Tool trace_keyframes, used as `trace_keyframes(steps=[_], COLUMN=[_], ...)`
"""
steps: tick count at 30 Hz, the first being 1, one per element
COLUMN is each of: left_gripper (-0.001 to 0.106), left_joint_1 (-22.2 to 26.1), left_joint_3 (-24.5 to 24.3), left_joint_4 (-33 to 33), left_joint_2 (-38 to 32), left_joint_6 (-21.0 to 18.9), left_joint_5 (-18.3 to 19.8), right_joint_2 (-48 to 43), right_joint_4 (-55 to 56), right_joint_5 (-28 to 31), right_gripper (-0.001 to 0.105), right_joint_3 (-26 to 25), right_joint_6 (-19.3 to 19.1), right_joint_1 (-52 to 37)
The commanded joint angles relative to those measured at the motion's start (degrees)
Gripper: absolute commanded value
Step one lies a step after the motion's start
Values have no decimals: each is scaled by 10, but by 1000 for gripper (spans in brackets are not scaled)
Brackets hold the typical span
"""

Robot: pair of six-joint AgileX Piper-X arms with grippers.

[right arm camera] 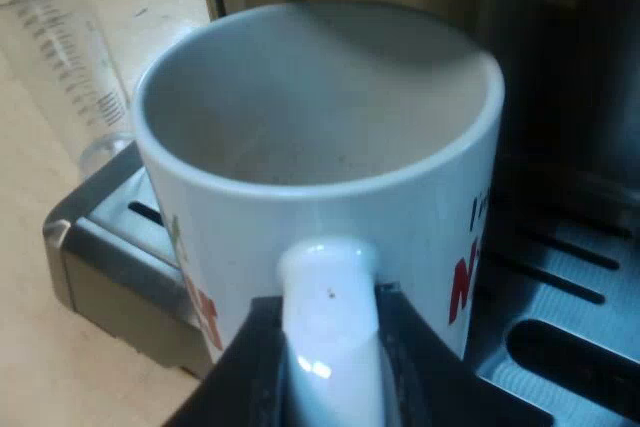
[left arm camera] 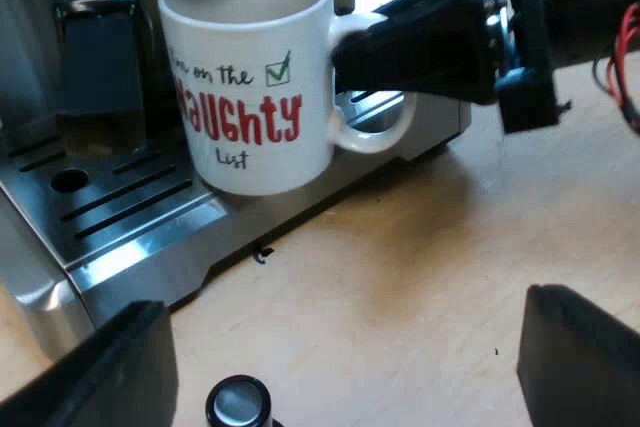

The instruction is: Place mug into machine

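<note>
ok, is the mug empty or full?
Empty. The right wrist view looks down into the mug, held by its handle in the right hand: bare white inside, no liquid.

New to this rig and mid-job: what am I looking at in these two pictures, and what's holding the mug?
Each picture comes from a camera on one arm's wrist. In the left wrist view, the two big black fingers are the left hand, open and holding nothing above the table. Beyond it, the right hand grips the white mug by its handle at the front edge of the drip tray of the espresso machine; whether it rests there, I can't tell. The right wrist view looks down into that mug, its handle between the right hand's fingers. A measuring glass stands on the table beside the tray. A black knob, perhaps a tamper's, sits near the left hand.
</note>
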Motion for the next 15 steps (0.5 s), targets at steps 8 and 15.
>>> trace_keyframes(steps=[8,15], left_gripper=[72,72], left_joint_1=[0,0], left_joint_3=[-1,-1], left_joint_4=[-6,-6], left_joint_2=[0,0], left_joint_6=[3,3], left_joint_5=[7,7], right_joint_2=[49,76], right_joint_4=[-93,-93], right_joint_5=[47,71], right_gripper=[0,0], right_joint_3=[-14,-60], right_joint_6=[-4,-4], right_joint_1=[21,21])
